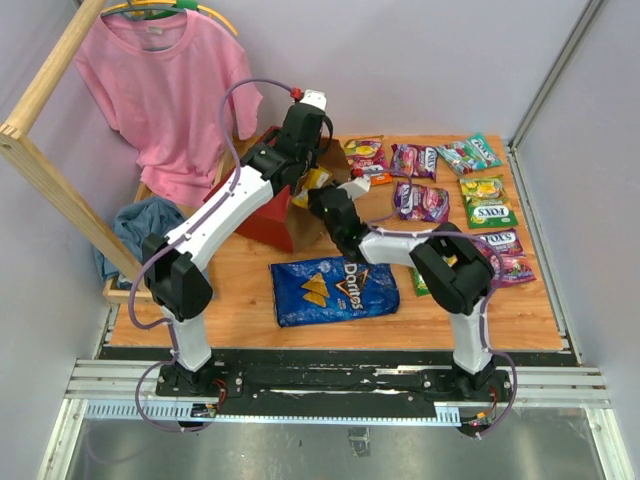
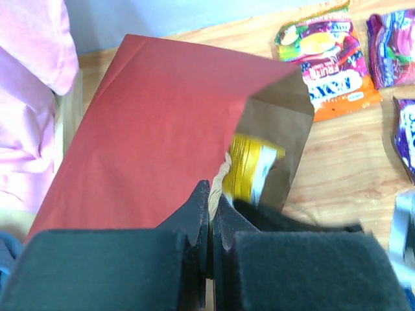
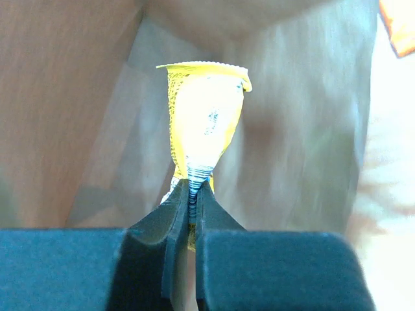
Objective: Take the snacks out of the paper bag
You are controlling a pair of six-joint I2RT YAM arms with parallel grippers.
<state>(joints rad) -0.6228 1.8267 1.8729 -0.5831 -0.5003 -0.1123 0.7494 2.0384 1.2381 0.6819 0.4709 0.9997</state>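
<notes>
Here, the right fingers (image 3: 183, 208) are clamped on a thin corner of the yellow packet (image 3: 204, 116), just inside the mouth of the paper bag (image 2: 149, 129); that slim hold could slip. Beyond, the left fingers (image 2: 200, 208) seem pinched together on the bag's rim, which a tug might tear.

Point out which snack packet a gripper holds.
The yellow packet, pinched by the right gripper at the paper bag's mouth; the others lie loose on the table.

The brand name "Doritos" is printed on the large blue bag (image 1: 335, 290); "FOX'S" can be read on a green-and-yellow packet (image 1: 488, 212); the same lettering on some of the other packets (image 1: 420, 160) can also be made out.
</notes>
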